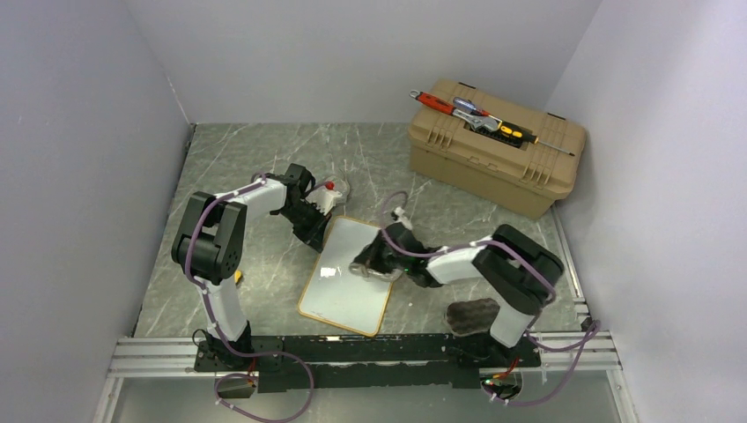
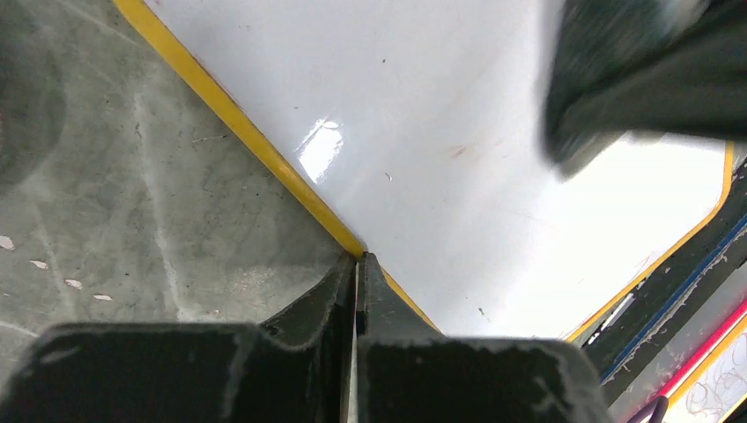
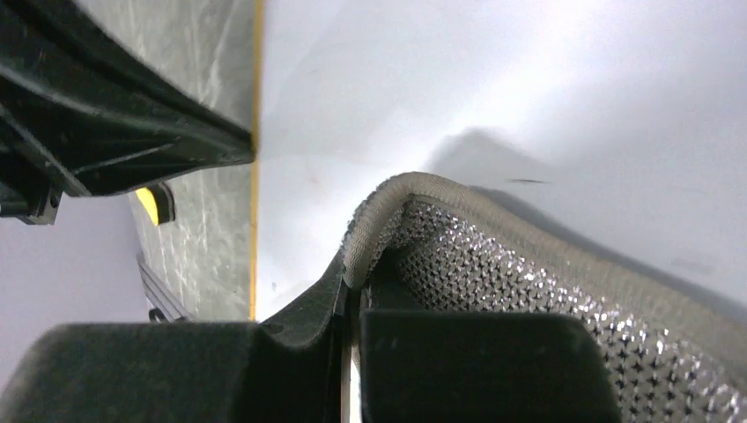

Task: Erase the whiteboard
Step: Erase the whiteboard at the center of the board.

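On the grey marbled table (image 1: 264, 159), the glossy white yellow-framed whiteboard (image 1: 348, 286) lay between our arms. We judged it light, stiff and slippery, best pinned at its rim. The left gripper (image 2: 359, 260), jaws together, touched that frame; the right gripper (image 3: 352, 282) clamped a grey mesh pad (image 3: 528, 291).

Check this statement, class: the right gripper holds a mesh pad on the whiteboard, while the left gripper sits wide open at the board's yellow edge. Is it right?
No. The left gripper is shut, not wide open: the left wrist view shows its jaws closed together at the yellow edge of the whiteboard. The right gripper does hold the mesh pad on the board.
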